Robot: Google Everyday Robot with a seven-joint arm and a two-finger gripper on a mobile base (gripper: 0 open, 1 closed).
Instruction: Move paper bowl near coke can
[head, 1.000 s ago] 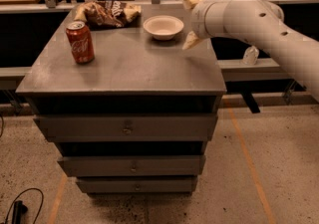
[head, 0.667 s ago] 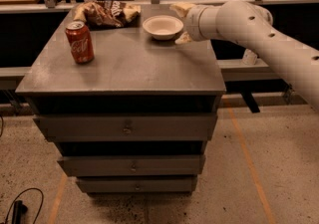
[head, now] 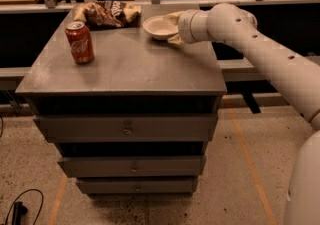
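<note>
A grey metal desk (head: 135, 71) with three drawers (head: 127, 128) below its top stands on a speckled floor, with a railing and a wooden work surface behind it. The paper bowl (head: 158, 27) sits upright near the back edge of the desk, right of centre. The coke can (head: 80, 43) stands upright well apart from it on the left side. A crumpled snack bag (head: 105, 13) lies at the back between them, just beside the bowl's left rim.

The white arm (head: 260, 54) reaches in from the right, and the gripper (head: 174, 29) sits at the bowl's right rim, at or very near touching it. It is spread around the rim and closing, not yet closed on it.

The bowl is light and its flared rim is thin, so a shallow or off-centre hold will likely let it slip or tip as it lifts. If the gripper only pushes, the bowl may skid left into the snack bag and carry the bag along. The path to the can runs across open desk, but a fast or low approach could knock the can over, and it would roll toward the left or front edge. Stopping too early would leave the bowl too far from the can to count as near.
</note>
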